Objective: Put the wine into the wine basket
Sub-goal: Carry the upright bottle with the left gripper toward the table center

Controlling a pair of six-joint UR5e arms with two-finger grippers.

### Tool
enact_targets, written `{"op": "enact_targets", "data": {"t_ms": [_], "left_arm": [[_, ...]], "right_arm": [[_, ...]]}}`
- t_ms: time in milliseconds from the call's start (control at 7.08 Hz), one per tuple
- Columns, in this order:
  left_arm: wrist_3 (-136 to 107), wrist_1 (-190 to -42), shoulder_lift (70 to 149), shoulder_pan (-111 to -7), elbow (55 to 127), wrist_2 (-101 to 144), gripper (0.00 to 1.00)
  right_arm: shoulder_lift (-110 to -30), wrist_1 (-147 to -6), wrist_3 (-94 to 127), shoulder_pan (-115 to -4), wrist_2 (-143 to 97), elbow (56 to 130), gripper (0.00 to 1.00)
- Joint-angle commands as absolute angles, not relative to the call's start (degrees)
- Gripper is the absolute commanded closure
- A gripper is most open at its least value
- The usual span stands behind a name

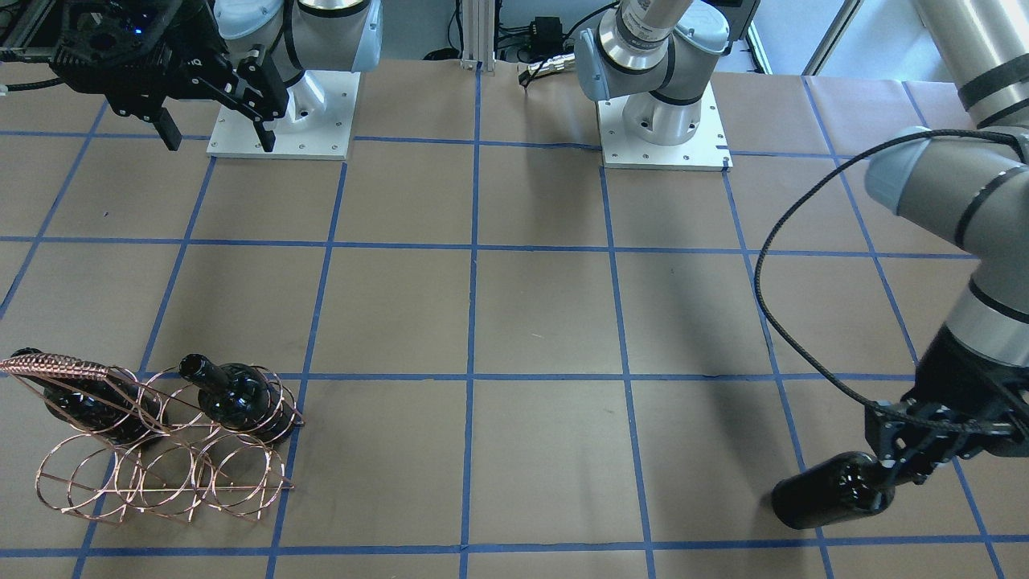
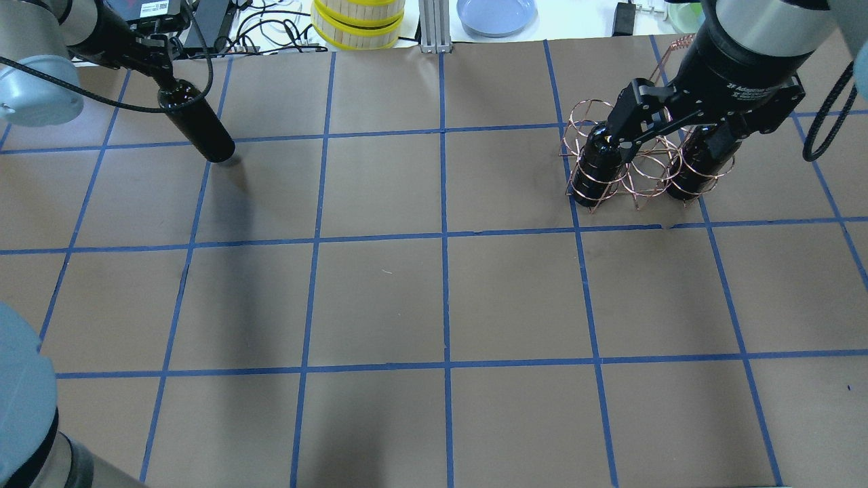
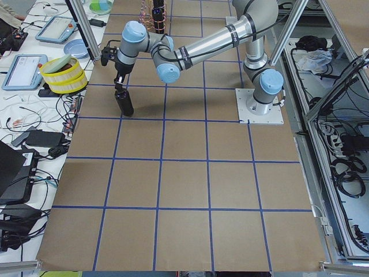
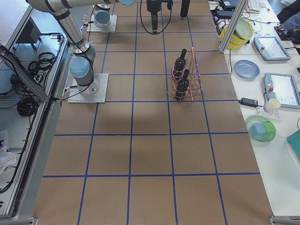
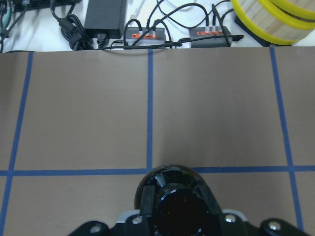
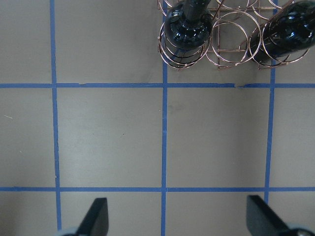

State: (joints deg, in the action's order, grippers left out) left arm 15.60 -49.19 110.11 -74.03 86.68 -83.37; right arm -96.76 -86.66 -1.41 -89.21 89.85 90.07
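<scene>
Wine bottle (image 2: 196, 125) is hanging in the air by the worktop's (image 2: 380, 298) far left corner, left tool (image 1: 891, 474) pinching its neck. Staying high while carrying it to the basket (image 1: 161, 474), far right, looks safest; right tool (image 6: 178, 219) is hovering spread.

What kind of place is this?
Probably a robot lab: arms bolted to a table marked with a blue tape grid, control tablets on the side bench, and the left gripper holding the wine.
</scene>
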Motion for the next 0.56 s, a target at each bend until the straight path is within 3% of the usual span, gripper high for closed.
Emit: {"op": "enact_targets", "data": {"t_ms": [0, 424], "left_arm": [[8.5, -49.0, 105.4, -79.9, 90.6, -84.7, 1.0], [-8.7, -48.7, 101.9, -97.8, 91.8, -94.2, 1.0]], "right_arm": [[-96.8, -86.7, -1.4, -89.2, 89.7, 90.2, 0.0], [-96.7, -86.7, -1.4, -89.2, 89.6, 90.1, 0.0]]}}
